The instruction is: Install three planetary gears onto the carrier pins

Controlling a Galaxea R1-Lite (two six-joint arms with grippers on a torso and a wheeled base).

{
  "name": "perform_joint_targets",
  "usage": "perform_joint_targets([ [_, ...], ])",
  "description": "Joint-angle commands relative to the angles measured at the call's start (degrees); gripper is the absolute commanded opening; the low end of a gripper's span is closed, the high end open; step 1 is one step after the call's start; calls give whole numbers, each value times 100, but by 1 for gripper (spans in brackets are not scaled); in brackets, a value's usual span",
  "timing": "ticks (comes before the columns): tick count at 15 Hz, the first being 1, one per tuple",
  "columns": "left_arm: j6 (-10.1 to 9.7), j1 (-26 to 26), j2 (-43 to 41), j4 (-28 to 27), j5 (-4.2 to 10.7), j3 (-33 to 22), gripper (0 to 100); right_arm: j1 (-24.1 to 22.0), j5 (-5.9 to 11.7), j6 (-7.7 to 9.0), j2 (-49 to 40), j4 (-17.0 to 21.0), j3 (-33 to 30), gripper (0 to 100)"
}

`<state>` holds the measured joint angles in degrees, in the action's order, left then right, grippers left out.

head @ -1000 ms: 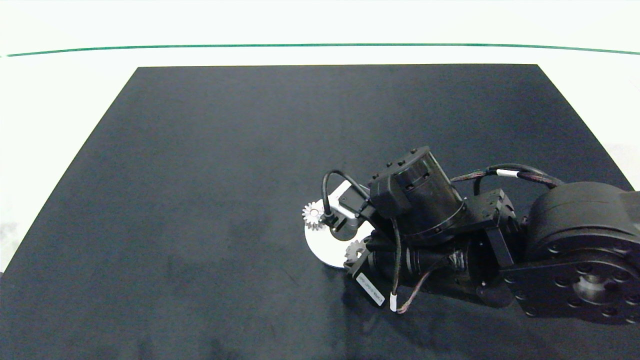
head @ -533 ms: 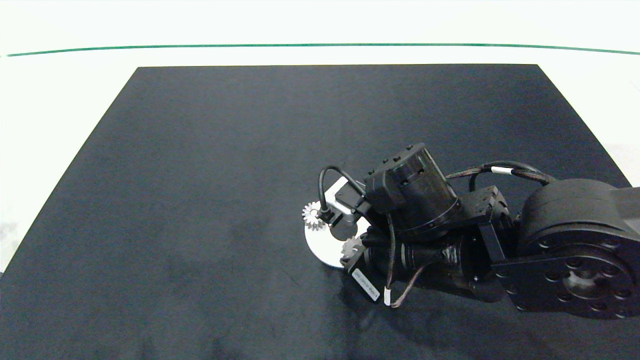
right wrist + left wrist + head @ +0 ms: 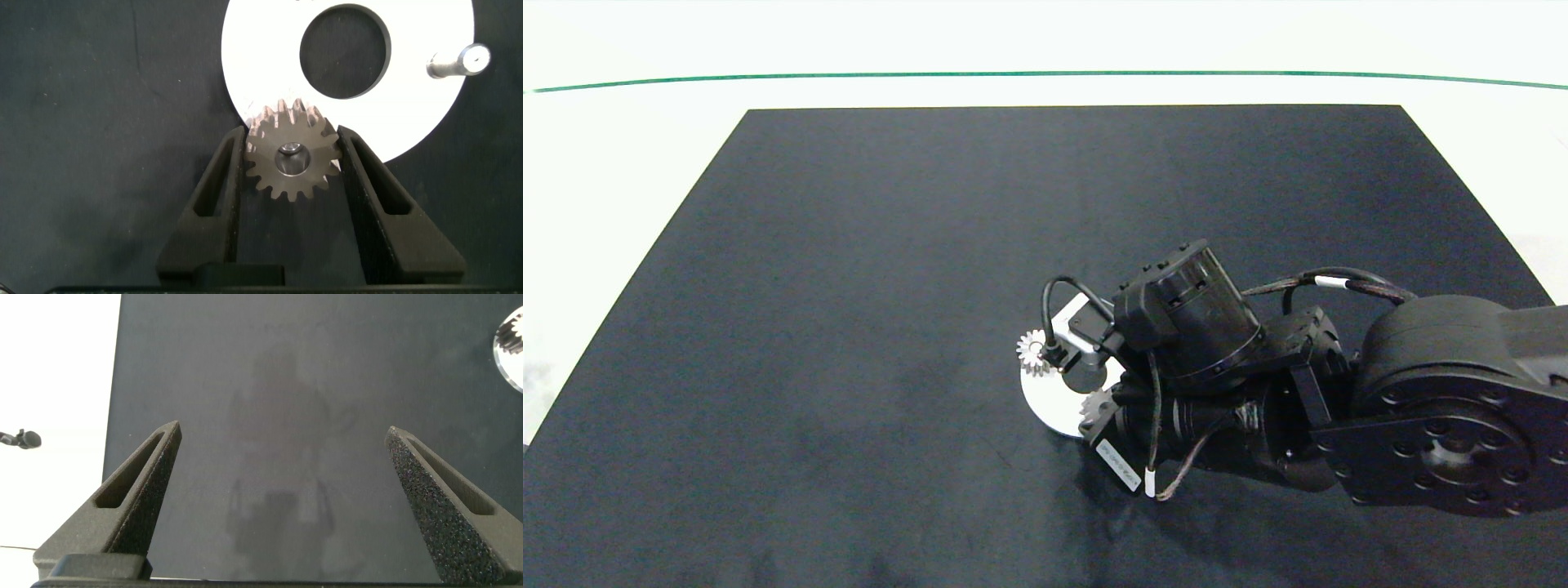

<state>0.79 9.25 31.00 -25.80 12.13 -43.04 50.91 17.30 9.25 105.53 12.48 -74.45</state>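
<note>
Currently a planetary gear (image 3: 292, 161) is seen clamped flat between the fingers of the right gripper (image 3: 292, 163), at the 6 o'clock rim of the white disc (image 3: 409, 106); what looks like a pin tip shows through its bore, so seating is judged near. One bare carrier pin (image 3: 459, 60) stands at 3 o'clock. Another gear (image 3: 1034, 352) sits at the disc's 10 o'clock in the head view. Left gripper (image 3: 286, 498) is held apart, idle

My right arm (image 3: 1209, 359) covers most of the white disc (image 3: 1049, 400), but I can see the pin tip through the clamped gear (image 3: 292, 159).
</note>
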Motion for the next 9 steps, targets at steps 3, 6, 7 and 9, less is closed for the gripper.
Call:
perform_joint_targets([
  [3, 0, -29, -33, -13, -9, -2, 100, -28, 10, 6, 55, 9, 0, 1],
  [6, 0, -38, -33, -13, -9, -2, 100, -28, 10, 15, 55, 9, -8, 100],
  [7, 0, -38, -33, -13, -9, -2, 100, -28, 10, 15, 55, 9, -8, 100],
  [9, 0, -38, -33, -13, -9, -2, 100, -46, 10, -2, 64, 0, -52, 100],
])
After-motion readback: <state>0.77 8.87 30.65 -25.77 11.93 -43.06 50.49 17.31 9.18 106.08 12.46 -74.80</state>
